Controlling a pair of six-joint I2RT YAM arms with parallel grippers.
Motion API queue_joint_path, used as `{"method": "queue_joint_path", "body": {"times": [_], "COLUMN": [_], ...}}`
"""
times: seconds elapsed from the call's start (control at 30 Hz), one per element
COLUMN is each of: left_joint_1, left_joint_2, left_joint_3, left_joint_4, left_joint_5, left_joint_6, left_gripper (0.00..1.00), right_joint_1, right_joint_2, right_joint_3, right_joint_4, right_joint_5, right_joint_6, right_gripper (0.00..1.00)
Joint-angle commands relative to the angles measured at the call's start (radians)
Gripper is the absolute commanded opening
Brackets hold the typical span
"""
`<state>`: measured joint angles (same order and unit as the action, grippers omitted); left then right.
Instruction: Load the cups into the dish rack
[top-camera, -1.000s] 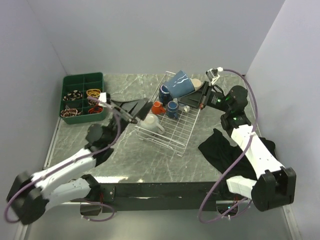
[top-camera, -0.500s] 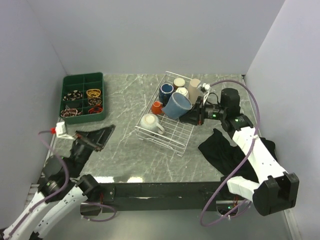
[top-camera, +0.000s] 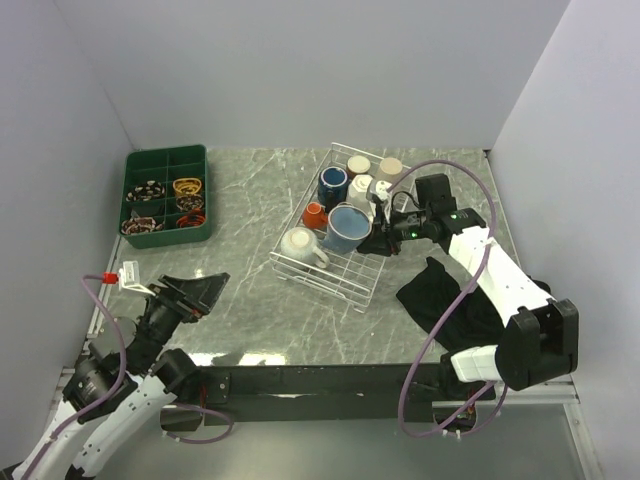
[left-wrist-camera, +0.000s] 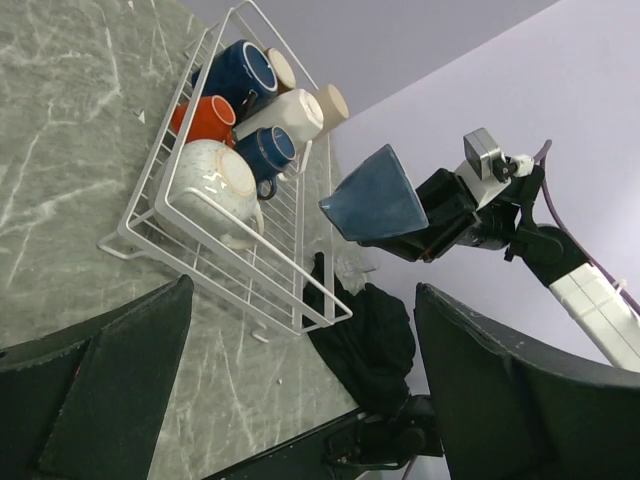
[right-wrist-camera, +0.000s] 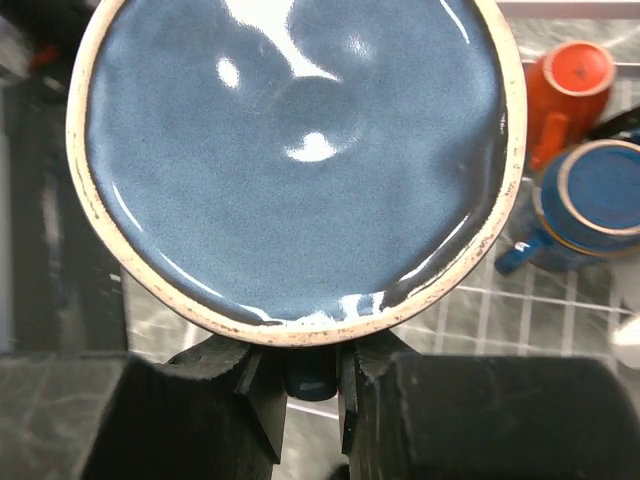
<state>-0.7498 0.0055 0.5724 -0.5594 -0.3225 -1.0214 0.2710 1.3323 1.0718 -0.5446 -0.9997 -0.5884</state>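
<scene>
Over the open part of the dish rack (top-camera: 318, 285), the right gripper (top-camera: 385, 237) hangs with its fingers pinched tight on a big blue cup (top-camera: 346, 227), apparently at the handle, near the base. The cup is tilted, its base turned back toward the hand, and it is not yet set down. Off to one side of the fingertips, lower in the rack, sit a navy cup (right-wrist-camera: 590, 205) and an orange cup (right-wrist-camera: 572, 85). A white mug (top-camera: 300, 243) lies farther out, past the held cup. The left gripper (top-camera: 203, 291) is well apart at the near table edge, fingers spread wide and holding nothing.

The likely trouble is that a narrow pinch on a glazed cup could let it swivel or slip. Lowering it could also knock it against the navy or orange cup, since the free space looks tight.

The cup fills the wrist view and hides the wires beneath it. From above I cannot tell how high it hangs over the rack, or exactly what the fingers clamp.
</scene>
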Motion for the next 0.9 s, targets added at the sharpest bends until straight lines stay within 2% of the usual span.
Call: {"method": "queue_joint_path", "body": {"times": [0.0, 0.3, 0.53, 0.87], "left_joint_1": [-0.002, -0.002, -0.002, -0.002], "left_joint_2": [-0.088, -0.032, 0.057, 0.068], "left_joint_3": [0.046, 0.009, 0.004, -0.025], "left_joint_4": [-0.013, 0.009, 0.039, 0.073], "left_joint_5": [-0.024, 0.016, 0.043, 0.056], "left_joint_6": [0.061, 0.070, 0.092, 0.084], "left_gripper": [0.96, 0.96, 0.96, 0.96], "right_joint_1": [0.005, 0.034, 0.045, 0.066], "right_joint_2": [-0.005, 0.044, 0.084, 0.130], "right_joint_3": [0.020, -0.016, -0.042, -0.059], "right_joint_4": [0.034, 0.101, 0.181, 0.187], "right_joint_5": [0.044, 0.211, 0.263, 0.343], "right_joint_6": [-0.122, -0.189, -0.172, -0.215], "right_gripper": [0.00, 0.00, 0.00, 0.00]}}
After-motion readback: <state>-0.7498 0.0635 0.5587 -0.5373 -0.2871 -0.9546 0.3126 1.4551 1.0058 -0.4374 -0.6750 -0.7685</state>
